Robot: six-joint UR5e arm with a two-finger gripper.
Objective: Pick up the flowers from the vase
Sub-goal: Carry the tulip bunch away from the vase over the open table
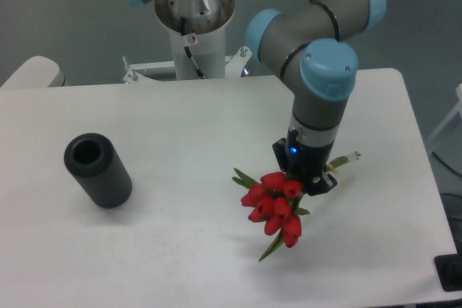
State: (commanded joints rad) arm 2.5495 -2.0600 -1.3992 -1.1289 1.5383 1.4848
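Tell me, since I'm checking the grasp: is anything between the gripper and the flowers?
Nothing visible. The gripper is shut on the flowers, holding them over the table. The vase stands empty, far to the side.

From where my gripper (306, 180) sits, the only thing standing on the table (180, 120) is the vase (97, 170), way off to its right, so that side is open right up to it. The flowers (276, 205) hang off the front of the jaws and block that side. Behind the gripper, the arm's own base (193, 27) stands at the table's back edge.
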